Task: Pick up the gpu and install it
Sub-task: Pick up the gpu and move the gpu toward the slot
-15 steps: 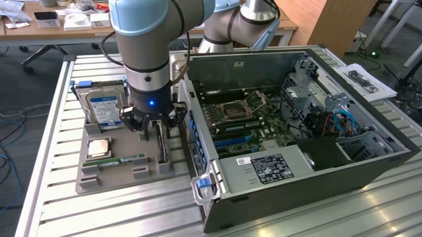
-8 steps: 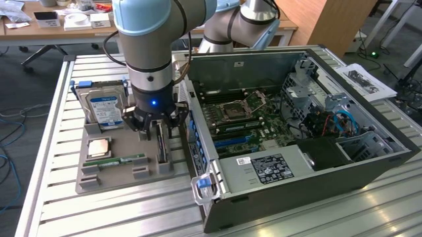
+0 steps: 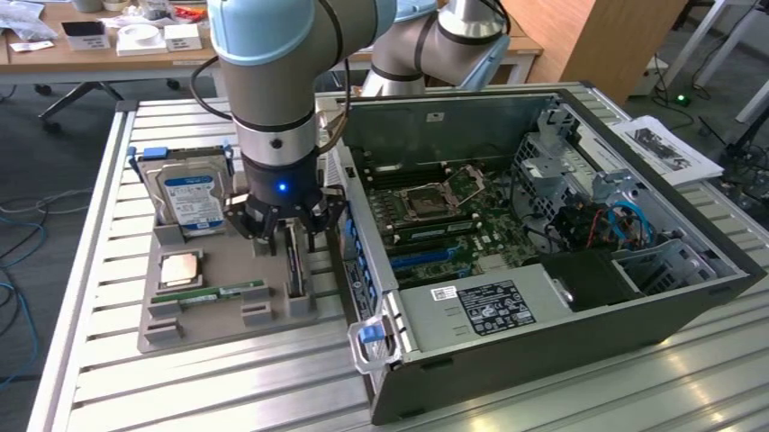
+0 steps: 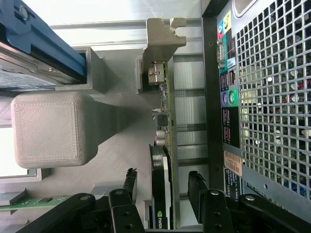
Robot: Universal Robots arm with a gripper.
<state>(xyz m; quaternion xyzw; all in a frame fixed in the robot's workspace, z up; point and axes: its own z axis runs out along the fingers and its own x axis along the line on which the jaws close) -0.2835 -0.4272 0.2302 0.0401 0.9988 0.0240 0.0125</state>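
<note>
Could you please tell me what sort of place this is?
Probably a robotics lab: an open computer case on a slatted metal bench, a parts tray holding a hard drive, and desks behind.

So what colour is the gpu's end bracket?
Plain silver metal. The bracket on the gpu shows best in the wrist view.

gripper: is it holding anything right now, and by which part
Nothing held: the gripper has its fingers open either side of the gpu, clear of it.

arm point(image 3: 274, 90): grey tubes — pale-blue joint caps | wrist: blue light point(image 3: 283, 188) | cable point(image 3: 340, 72): black | fingers point(image 4: 195, 189): black, bolted links
</note>
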